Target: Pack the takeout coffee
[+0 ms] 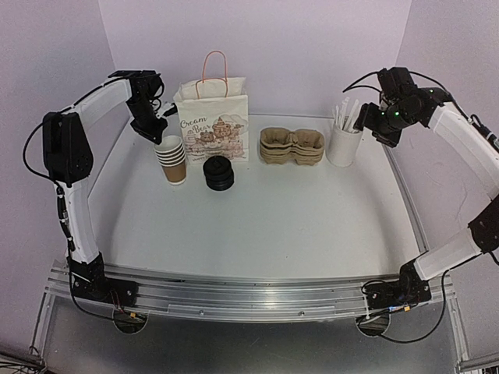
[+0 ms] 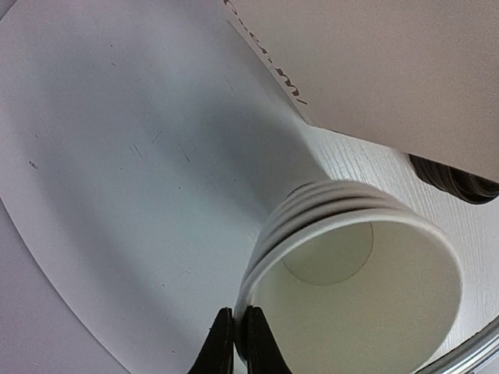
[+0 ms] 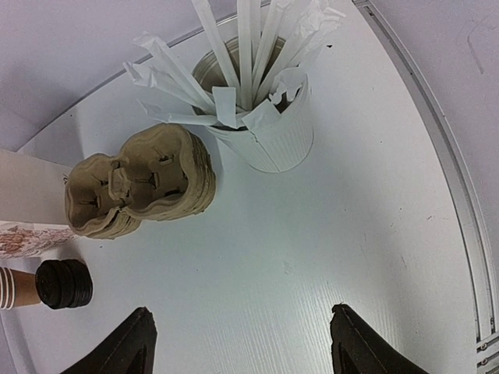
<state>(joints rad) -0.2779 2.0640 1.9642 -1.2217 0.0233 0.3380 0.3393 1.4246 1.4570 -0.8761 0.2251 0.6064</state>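
No single lidded cup shows in any view. A nested stack of lidless brown cups (image 1: 172, 158) stands left of the paper bag (image 1: 212, 117). My left gripper (image 1: 158, 129) is at the stack's top. In the left wrist view its fingers (image 2: 221, 343) are shut on the white rim of the top cup (image 2: 355, 273), one finger inside and one outside. A stack of black lids (image 1: 218, 173) sits just right of the cups. My right gripper (image 1: 373, 123) hovers open and empty above the table near the straw cup; its tips show apart in the right wrist view (image 3: 240, 312).
Stacked pulp cup carriers (image 1: 291, 146) lie right of the bag, also in the right wrist view (image 3: 140, 183). A white cup of wrapped straws (image 1: 344, 140) stands at the back right (image 3: 265, 132). The raised tray rim (image 1: 405, 195) runs along the right side.
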